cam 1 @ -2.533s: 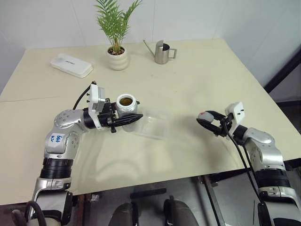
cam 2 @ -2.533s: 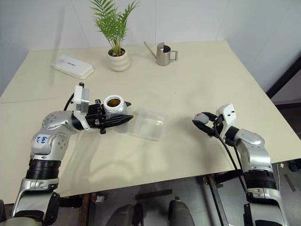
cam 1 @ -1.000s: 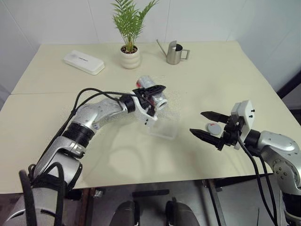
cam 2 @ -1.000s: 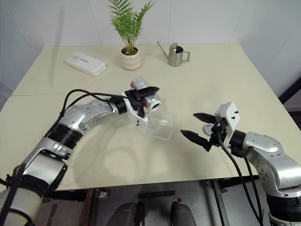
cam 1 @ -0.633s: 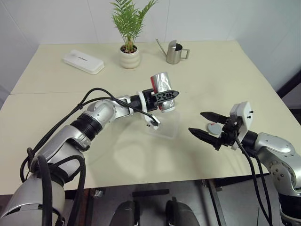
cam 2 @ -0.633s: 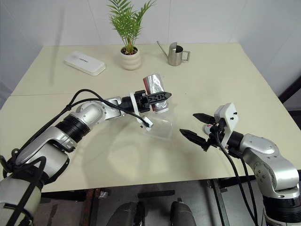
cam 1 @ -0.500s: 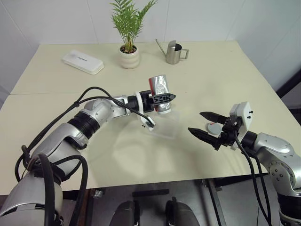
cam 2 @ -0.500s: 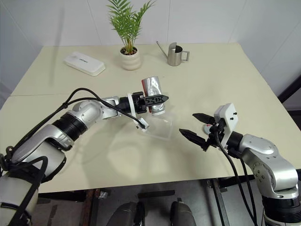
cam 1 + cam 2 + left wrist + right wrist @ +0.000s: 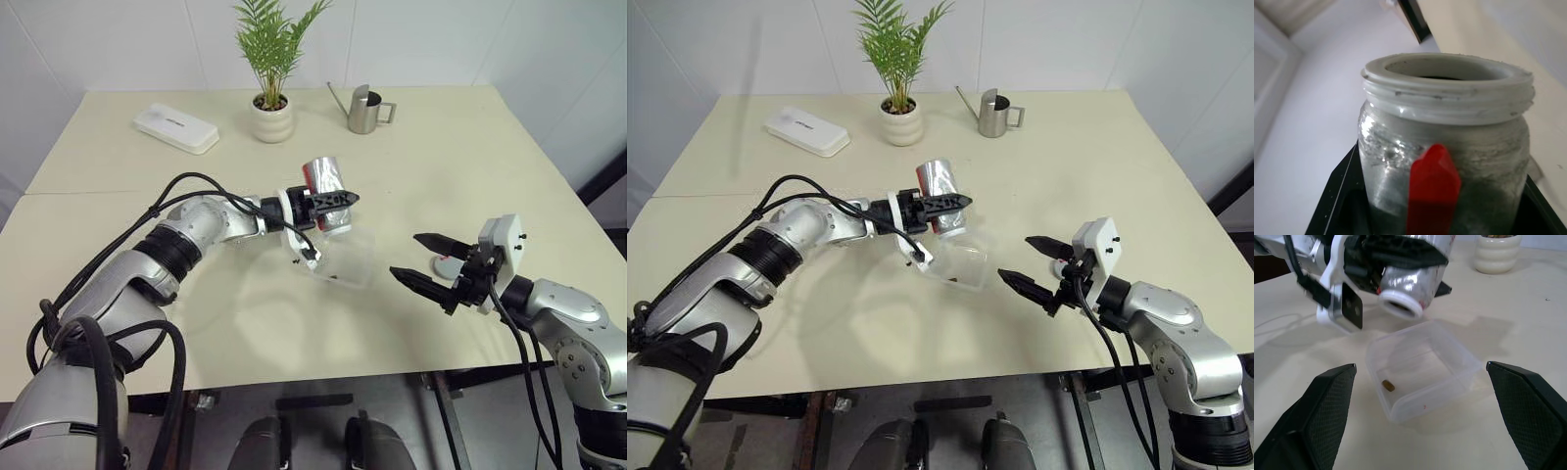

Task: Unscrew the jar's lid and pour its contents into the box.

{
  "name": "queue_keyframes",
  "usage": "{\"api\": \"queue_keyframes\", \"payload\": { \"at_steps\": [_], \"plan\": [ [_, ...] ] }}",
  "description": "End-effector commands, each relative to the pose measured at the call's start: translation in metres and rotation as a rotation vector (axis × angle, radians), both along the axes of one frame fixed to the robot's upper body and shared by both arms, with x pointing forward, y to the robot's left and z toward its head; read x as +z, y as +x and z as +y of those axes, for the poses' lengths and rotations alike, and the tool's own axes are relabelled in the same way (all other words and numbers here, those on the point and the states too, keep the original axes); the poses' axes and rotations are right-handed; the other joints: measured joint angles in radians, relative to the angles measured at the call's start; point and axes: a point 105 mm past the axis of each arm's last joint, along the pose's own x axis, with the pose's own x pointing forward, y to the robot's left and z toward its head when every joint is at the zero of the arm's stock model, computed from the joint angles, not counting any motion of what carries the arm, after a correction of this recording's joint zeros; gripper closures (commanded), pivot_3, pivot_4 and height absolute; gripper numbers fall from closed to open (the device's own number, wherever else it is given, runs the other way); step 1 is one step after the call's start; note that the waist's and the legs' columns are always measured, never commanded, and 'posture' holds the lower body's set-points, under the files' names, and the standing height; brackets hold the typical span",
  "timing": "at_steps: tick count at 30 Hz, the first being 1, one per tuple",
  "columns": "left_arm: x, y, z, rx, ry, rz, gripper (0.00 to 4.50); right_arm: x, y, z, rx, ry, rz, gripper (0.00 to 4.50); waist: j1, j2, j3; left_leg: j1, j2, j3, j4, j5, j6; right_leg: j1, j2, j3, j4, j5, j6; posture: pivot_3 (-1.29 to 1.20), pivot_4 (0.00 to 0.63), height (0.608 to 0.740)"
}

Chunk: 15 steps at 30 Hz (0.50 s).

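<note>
The pale wooden table carries the shallow clear plastic box, one brown pellet inside. Left gripper clamps the silvery red-streaked jar, tipped mouth-down over the box's far rim, so contents may spill outside. Right gripper hangs spread, empty, the grey lid beside it.

Cream table: white case upper left, potted plant, watering can (steel), clear box centre, grey lid right.
</note>
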Motion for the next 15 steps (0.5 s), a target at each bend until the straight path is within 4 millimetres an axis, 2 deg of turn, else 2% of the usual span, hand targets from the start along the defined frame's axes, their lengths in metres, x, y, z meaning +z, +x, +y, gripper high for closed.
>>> {"api": "queue_keyframes", "payload": {
  "at_steps": [1, 3, 5, 8, 12, 15],
  "plan": [
    [0.032, 0.003, 0.004, 0.034, -0.142, 0.076, 2.49, 0.004, -0.001, -0.002, 0.005, 0.008, -0.024, 0.02, 0.000, 0.000, 0.000, 0.000, 0.000, 0.000, 0.000, 0.000, 0.000, 0.000, 0.000, 0.000, 0.000, 0.000, 0.000, 0.00, 0.150, 0.740],
    [0.035, 0.009, 0.011, 0.081, -0.245, 0.205, 2.49, 0.004, -0.001, -0.001, 0.007, 0.009, -0.022, 0.02, 0.000, 0.000, 0.000, 0.000, 0.000, 0.000, 0.000, 0.000, 0.000, 0.000, 0.000, -0.001, 0.000, 0.000, 0.000, 0.00, 0.150, 0.740],
    [0.035, 0.020, 0.028, 0.162, -0.516, 0.534, 2.49, 0.003, -0.001, -0.001, 0.009, 0.006, -0.021, 0.02, 0.000, 0.001, 0.000, 0.000, 0.000, 0.000, 0.001, 0.000, 0.000, 0.000, 0.000, -0.002, 0.001, 0.000, 0.000, 0.00, 0.150, 0.740],
    [0.037, 0.038, 0.066, 0.245, -0.951, 0.990, 2.49, 0.004, -0.003, -0.001, 0.024, -0.006, -0.032, 0.02, -0.005, 0.001, 0.000, 0.001, 0.000, 0.001, 0.003, 0.000, 0.001, 0.001, -0.001, -0.007, 0.003, 0.000, 0.000, 0.00, 0.150, 0.740],
    [0.033, 0.051, 0.114, 0.309, -1.315, 1.270, 2.49, 0.007, -0.003, 0.001, 0.054, -0.043, -0.060, 0.02, -0.016, 0.001, 0.000, -0.001, 0.000, -0.002, 0.007, 0.000, 0.000, 0.001, 0.001, -0.012, 0.005, 0.000, 0.000, 0.00, 0.150, 0.740],
    [0.028, 0.052, 0.151, 0.285, -1.580, 1.423, 2.49, 0.009, 0.000, 0.003, 0.082, -0.074, -0.083, 0.02, -0.024, 0.000, 0.000, -0.001, -0.001, -0.004, 0.008, 0.000, 0.001, 0.003, 0.001, -0.013, 0.005, 0.001, 0.001, 0.00, 0.150, 0.740]
  ]
}}
